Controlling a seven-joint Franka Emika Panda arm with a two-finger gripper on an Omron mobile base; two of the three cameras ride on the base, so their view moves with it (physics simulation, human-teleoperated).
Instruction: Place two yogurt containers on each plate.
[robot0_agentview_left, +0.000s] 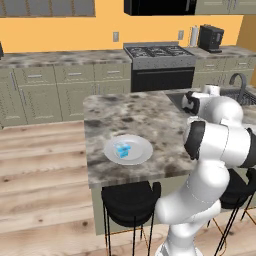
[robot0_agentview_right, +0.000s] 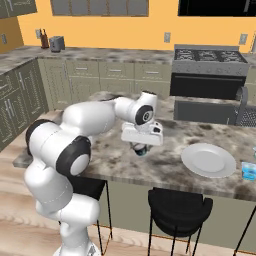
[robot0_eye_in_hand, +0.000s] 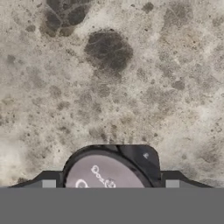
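- The gripper (robot0_eye_in_hand: 110, 186) hangs over the mottled stone island counter (robot0_eye_in_hand: 131, 87), its tips flanking the dark round yogurt cup (robot0_eye_in_hand: 109, 173); whether they pinch it cannot be told.
- The cup's pale lid carries lettering.
- The left base view shows a light-blue tub (robot0_agentview_left: 122, 150) lying on one plate (robot0_agentview_left: 142, 156).
- The right base view shows a bare plate (robot0_agentview_right: 208, 160) and another blue tub (robot0_agentview_right: 248, 171) beside it.

The arm (robot0_agentview_left: 210, 165) is glossy white, built of fat rounded segments joined by black bands at the joints. Its hand (robot0_agentview_right: 142, 134) is a white boxy block with a round black-ringed joint at twelve o'clock above it and dark finger tips (robot0_eye_in_hand: 49, 180).
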